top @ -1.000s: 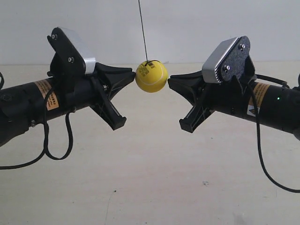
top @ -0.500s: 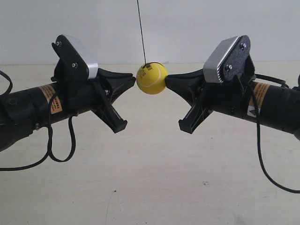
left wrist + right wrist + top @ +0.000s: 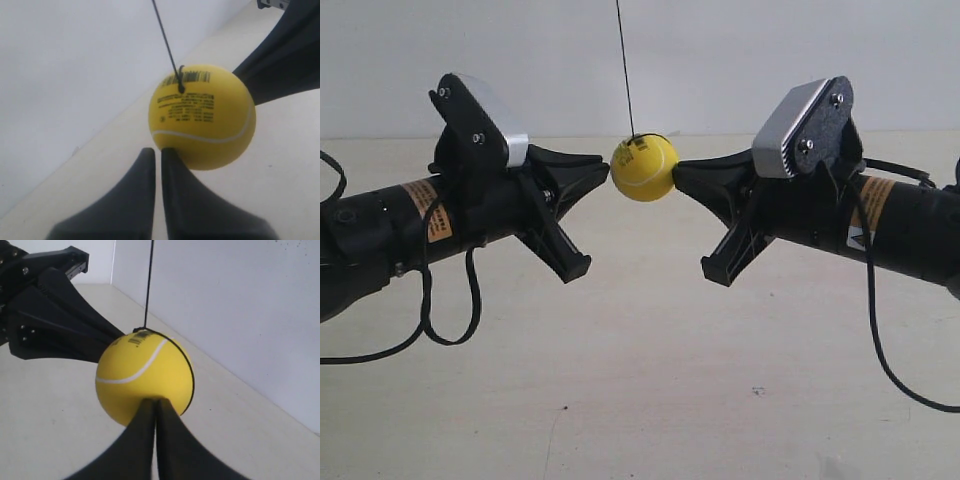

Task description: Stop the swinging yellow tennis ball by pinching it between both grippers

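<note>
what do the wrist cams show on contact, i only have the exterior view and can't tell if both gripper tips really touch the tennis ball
Observer: In the left wrist view the left gripper is shut, and one of its tips rests against the yellow tennis ball just under the white seam.
Operator: and the right side
Observer: The right wrist view shows the right gripper shut too, with its tips against the ball on the side facing away from the left gripper.
Operator: where's the print on it
Observer: A barcode and small black text face the left wrist camera, next to where the black string meets the ball.
</note>
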Robot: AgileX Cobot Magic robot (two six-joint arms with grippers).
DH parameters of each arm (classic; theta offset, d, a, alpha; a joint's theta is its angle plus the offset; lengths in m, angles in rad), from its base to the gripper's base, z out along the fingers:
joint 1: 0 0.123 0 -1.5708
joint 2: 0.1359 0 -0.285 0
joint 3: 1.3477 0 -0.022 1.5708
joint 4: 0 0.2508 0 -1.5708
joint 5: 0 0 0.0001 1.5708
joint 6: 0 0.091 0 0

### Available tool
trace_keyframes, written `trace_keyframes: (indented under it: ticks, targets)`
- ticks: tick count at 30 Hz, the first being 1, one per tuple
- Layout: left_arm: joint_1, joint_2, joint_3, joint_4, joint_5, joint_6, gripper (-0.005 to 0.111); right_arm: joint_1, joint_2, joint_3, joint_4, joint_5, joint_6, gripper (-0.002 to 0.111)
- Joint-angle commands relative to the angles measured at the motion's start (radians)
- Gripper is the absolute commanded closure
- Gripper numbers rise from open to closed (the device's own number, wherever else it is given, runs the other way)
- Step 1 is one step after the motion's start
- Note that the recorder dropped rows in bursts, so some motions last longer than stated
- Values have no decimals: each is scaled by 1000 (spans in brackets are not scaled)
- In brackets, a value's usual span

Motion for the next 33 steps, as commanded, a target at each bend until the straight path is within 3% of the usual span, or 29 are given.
trace_keyframes:
  ticks: [1, 10, 18, 22, 25, 27, 33]
  targets:
    - [26, -2, 5, -71, 39, 20, 102, 0, -3, -5, 68, 64, -47, 108]
    - [113, -2, 29, -136, 44, 25, 102, 0, -3, -5, 179, 139, -88, 108]
    - [142, -7, 91, -132, -83, 17, 102, 0, -3, -5, 29, 97, -4, 108]
    - [142, -16, 122, -32, -218, 14, 102, 0, -3, -5, -82, -1, 51, 108]
    - [142, 5, 98, 180, -336, -76, 102, 0, -3, -5, -82, -29, 78, 108]
    - [142, 34, 75, 209, -342, -142, 102, 0, -3, -5, -82, -29, 91, 108]
    - [142, 95, 73, 194, -346, -116, 102, 0, -3, -5, -82, -29, 93, 108]
